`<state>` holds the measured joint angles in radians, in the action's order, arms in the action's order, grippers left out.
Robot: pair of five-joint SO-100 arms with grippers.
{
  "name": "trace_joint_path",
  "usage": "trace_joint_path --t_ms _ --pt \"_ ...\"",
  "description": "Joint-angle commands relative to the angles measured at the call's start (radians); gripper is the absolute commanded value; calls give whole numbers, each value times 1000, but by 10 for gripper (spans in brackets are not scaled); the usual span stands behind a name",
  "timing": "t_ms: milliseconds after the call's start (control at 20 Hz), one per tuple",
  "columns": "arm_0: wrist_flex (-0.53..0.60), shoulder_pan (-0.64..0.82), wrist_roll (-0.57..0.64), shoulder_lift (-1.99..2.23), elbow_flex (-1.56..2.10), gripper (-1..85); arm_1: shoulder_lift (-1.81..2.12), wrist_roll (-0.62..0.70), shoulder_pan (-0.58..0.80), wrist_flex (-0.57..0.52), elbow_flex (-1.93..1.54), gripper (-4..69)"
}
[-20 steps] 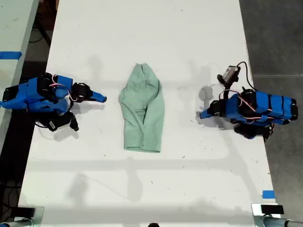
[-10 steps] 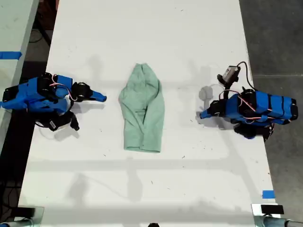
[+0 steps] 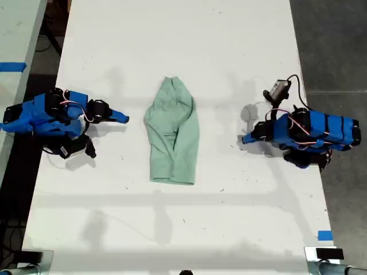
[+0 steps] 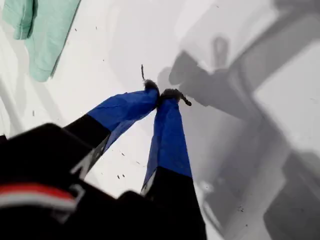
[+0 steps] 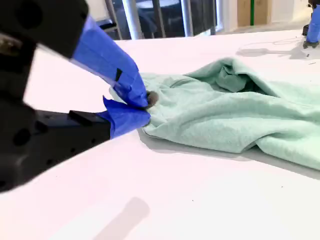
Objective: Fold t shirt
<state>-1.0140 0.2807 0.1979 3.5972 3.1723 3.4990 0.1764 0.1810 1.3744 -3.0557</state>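
The t shirt (image 3: 172, 134) is a pale mint-green garment lying creased in the middle of the white table, narrow end toward the far edge. My first gripper (image 3: 245, 139) rests on the table at the exterior view's right, shut and empty, well apart from the shirt. In the first wrist view its blue fingertips (image 4: 161, 94) meet, and the t shirt (image 4: 40, 30) lies some way off. My second gripper (image 3: 124, 119) lies at the exterior view's left, a short gap from the shirt's edge. Its jaws (image 5: 145, 105) are shut on nothing, with the t shirt (image 5: 235, 110) just beyond them.
The white table (image 3: 172, 34) runs the length of the exterior view. Dark floor borders it on both sides. Blue tape (image 3: 324, 235) marks its near corner at the exterior view's right. A second table with blue tape (image 3: 11, 66) stands at the exterior view's left.
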Motion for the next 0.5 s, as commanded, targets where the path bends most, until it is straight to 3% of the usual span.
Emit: trace_joint_path --t_ms 0,450 --pt "-3 21 -23 6 6 -1 11 -2 11 -14 -40 23" --pt "-2 23 -23 6 6 -1 11 0 6 -15 -40 23"
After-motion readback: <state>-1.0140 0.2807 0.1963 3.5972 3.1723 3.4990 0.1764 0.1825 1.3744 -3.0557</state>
